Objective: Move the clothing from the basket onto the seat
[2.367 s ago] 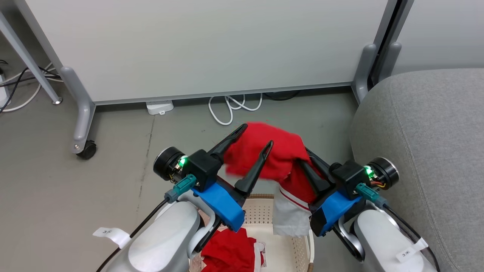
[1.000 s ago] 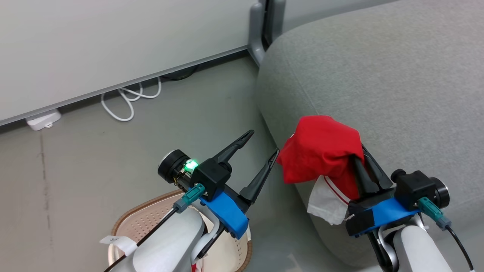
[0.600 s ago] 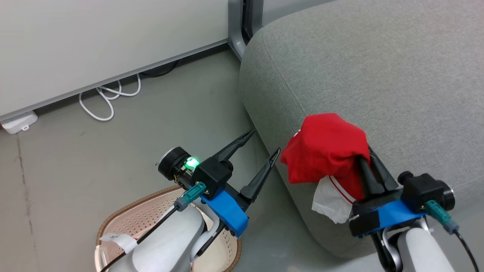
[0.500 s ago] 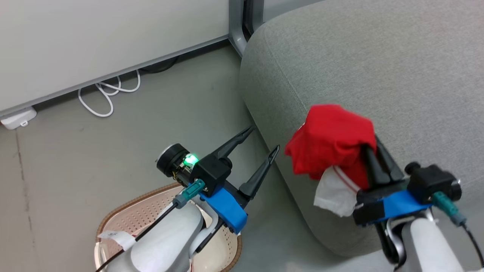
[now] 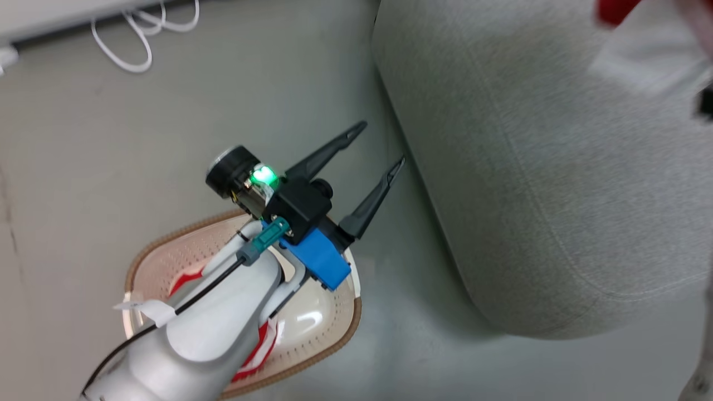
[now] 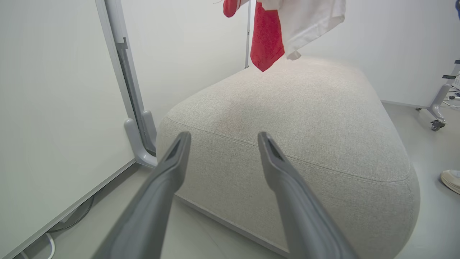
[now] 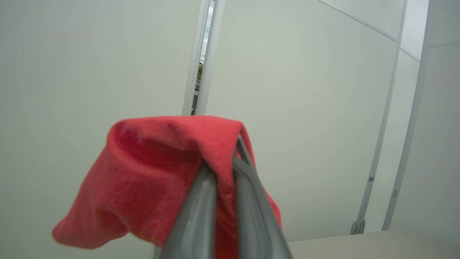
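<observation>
Head view: left gripper point(image 5: 381, 143) over the floor between basket point(image 5: 334, 340) and sofa point(image 5: 529, 167), fingers spread wide, nothing in them. A red garment point(image 5: 257, 350) lies in the basket, partly under the forearm.

Left wrist view: other red garment point(image 6: 266, 39), with white trim, hangs above the sofa top.

Right wrist view: right gripper point(image 7: 224, 162) pinched tight on that hanging cloth, which drapes over its fingertips.

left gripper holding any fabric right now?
No: on the left gripper the fingers stand wide apart with nothing between them, the seat beyond.
</observation>
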